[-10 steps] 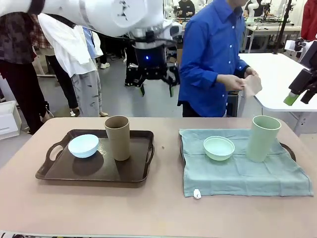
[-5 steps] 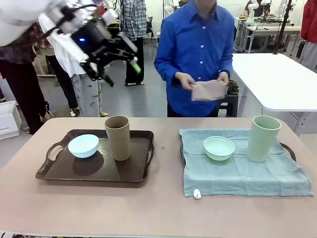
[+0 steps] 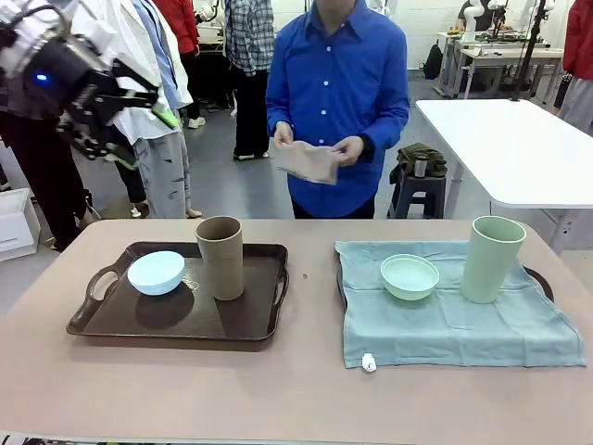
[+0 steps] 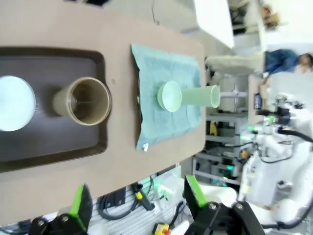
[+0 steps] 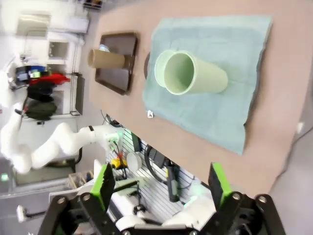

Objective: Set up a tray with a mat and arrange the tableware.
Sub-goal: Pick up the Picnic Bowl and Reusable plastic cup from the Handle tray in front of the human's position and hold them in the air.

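Left gripper [image 3: 141, 134] has swung up and away to the left, fingers wide, empty. Right gripper [image 5: 161, 182] is wide too. Light blue bowl [image 3: 156, 272] and tan tumbler [image 3: 220, 257] sit on the brown tray [image 3: 264, 324]. Pale green bowl [image 3: 410, 275] and pale green tumbler [image 3: 491, 259] stand on the green mat [image 3: 445, 329]. Beyond, a person's hands hold a tan cloth [image 3: 309, 162].

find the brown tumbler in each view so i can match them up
Front view: brown tumbler left of centre, upright on the tray, beside the blue bowl.
Left wrist view: tumbler left of centre, seen from above.
Right wrist view: tumbler upper left, small, on the tray.
Shared landmark: the green mat beside the tray.
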Robot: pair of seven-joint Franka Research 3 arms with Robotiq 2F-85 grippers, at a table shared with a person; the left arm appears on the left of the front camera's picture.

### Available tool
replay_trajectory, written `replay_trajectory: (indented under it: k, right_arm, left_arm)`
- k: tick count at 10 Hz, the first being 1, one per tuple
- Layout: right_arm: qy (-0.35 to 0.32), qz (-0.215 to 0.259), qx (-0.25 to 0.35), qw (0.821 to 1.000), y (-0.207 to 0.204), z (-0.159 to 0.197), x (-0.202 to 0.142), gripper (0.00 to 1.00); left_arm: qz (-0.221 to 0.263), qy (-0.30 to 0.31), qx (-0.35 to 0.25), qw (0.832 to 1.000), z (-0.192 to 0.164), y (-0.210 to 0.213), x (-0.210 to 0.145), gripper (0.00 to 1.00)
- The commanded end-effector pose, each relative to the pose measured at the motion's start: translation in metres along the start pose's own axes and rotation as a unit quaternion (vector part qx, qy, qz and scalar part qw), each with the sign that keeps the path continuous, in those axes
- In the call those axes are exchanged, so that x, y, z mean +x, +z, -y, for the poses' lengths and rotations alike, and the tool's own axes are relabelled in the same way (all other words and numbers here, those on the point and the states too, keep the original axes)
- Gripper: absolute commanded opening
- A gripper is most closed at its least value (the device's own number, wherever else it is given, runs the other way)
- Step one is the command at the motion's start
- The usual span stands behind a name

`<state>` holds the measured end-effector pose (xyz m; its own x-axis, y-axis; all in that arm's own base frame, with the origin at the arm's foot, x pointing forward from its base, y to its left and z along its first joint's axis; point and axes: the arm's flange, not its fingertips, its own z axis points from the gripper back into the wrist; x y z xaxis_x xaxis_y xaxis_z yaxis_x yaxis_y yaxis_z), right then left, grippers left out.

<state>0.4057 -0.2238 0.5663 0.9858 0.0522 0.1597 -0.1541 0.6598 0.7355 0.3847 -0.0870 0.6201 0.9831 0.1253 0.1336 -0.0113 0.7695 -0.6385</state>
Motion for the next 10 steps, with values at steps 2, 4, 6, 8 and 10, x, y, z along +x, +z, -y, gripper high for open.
replay_trajectory:
  k: [2, 4, 6, 8, 10]
  right_arm:
    - [-0.068, -0.001, -0.002, 0.998, -0.013, 0.012, -0.001, 1.0]
    - [-0.04, 0.001, 0.003, 0.999, 0.0, 0.017, -0.003, 1.0]
    - [-0.04, 0.001, 0.003, 0.999, 0.0, 0.017, -0.003, 1.0]
    - [-0.157, 0.061, 0.015, 0.986, -0.013, 0.024, 0.005, 1.0]
    - [-0.255, 0.078, 0.078, 0.961, -0.024, 0.026, -0.006, 1.0]
  left_arm:
    - [0.045, -0.038, 0.031, 0.998, -0.016, 0.032, -0.004, 1.0]
    - [0.012, 0.005, -0.002, 1.0, -0.016, 0.02, 0.001, 1.0]
    - [0.012, 0.005, -0.002, 1.0, -0.016, 0.02, 0.001, 1.0]
    - [0.0, 0.012, -0.011, 1.0, -0.041, 0.024, 0.017, 1.0]
    - [-0.047, 0.033, -0.077, 0.995, -0.092, 0.045, 0.032, 1.0]
